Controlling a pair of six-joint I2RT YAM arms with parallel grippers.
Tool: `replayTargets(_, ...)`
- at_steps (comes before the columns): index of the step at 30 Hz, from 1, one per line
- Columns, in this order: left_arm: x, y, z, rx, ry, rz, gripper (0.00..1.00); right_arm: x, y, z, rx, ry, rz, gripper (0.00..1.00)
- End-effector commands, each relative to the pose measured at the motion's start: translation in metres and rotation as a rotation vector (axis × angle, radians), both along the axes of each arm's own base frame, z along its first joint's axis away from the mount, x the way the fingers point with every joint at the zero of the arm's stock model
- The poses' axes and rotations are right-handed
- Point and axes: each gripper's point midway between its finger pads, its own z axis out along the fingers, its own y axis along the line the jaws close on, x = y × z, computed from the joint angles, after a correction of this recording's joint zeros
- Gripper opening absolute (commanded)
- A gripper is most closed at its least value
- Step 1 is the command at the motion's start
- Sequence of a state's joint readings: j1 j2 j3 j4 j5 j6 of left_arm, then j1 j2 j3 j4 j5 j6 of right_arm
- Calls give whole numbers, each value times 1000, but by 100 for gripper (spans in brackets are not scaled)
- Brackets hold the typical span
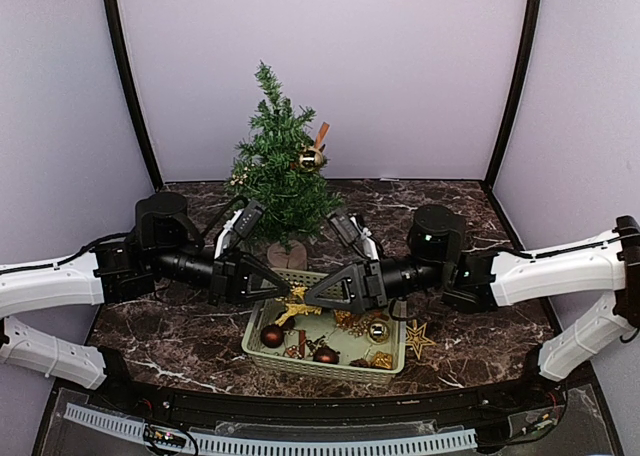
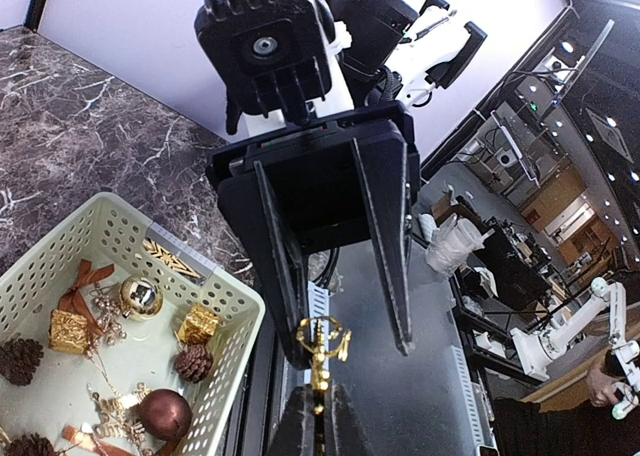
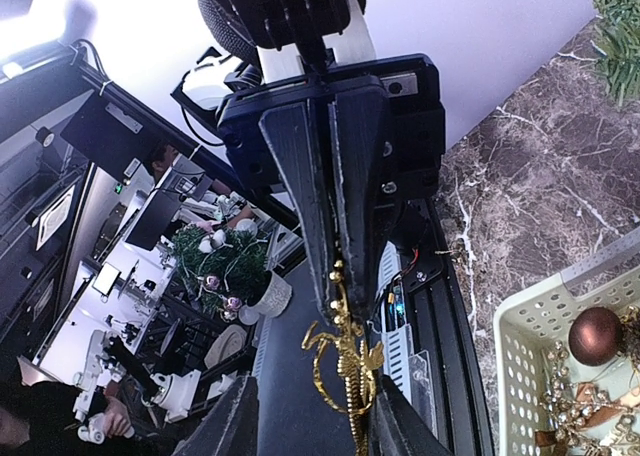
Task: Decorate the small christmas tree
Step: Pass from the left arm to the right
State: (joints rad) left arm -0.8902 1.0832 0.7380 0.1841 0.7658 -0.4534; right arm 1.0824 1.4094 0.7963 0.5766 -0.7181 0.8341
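The small christmas tree (image 1: 275, 166) stands at the back of the marble table, with a gold ball and ribbon (image 1: 310, 158) hanging on its right side; a branch tip (image 3: 615, 16) shows in the right wrist view. Over the pale basket (image 1: 330, 368) the two grippers meet tip to tip. My left gripper (image 1: 285, 294) (image 2: 320, 396) is shut on a gold beaded ornament (image 1: 296, 306) (image 2: 320, 348) (image 3: 348, 361). My right gripper (image 1: 312, 298) (image 3: 315, 426) is open, with one finger on each side of the ornament's looped end.
The basket (image 2: 235, 306) (image 3: 515, 346) holds brown balls (image 1: 272, 335), a gold ball (image 1: 378, 330), pine cones (image 2: 193, 361) and small gold gift boxes (image 2: 198, 324). A gold star (image 1: 416, 338) lies on the table just right of the basket. Purple walls close in the back and sides.
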Motion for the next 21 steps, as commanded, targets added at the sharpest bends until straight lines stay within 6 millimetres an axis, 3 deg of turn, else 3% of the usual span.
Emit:
replayTargets(1,0,0,11,-20,-23,4,0,-4,-4,32,93,-44,-1,35)
replayTargets(7,0,1,10,-17,-18,5,0,7,-5,28,82,-36,-67,27)
replayTargets(21,-1,0,10,-19,-11,-2,0,18,-2,24,68,-47,-122,22)
